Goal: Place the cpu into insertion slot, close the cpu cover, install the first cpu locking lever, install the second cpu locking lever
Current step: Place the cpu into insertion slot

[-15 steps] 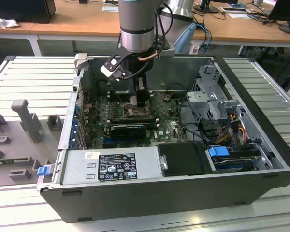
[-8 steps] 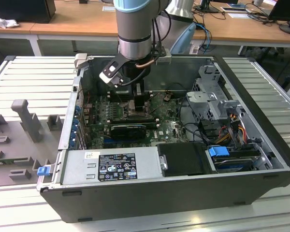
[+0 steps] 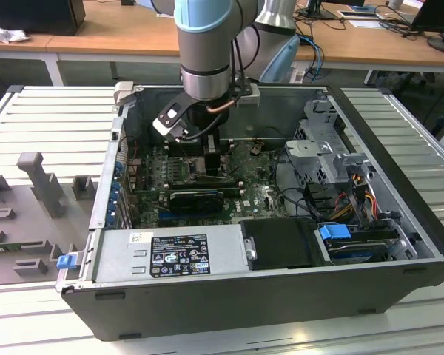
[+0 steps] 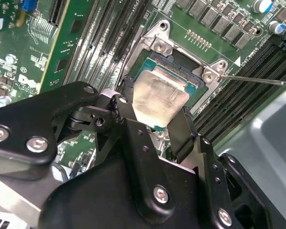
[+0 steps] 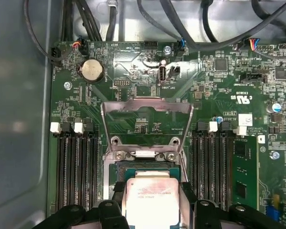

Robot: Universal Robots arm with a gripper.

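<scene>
The cpu [image 4: 161, 95] is pale silver-beige, the cpu cover [image 5: 145, 101] grey-silver, the motherboard [image 5: 133, 62] green, the pincer [image 4: 155, 117] black.

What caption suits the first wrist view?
The gripper holds the cpu over the slot; the cover stands open.

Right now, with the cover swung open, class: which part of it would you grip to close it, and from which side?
Probably the free crossbar of the cover, the edge farthest from its hinge by the slot. It is a thin frame with a large cut-out, so pinch that bar across its thickness, coming down from above. The hand is shut on the cpu.
</scene>
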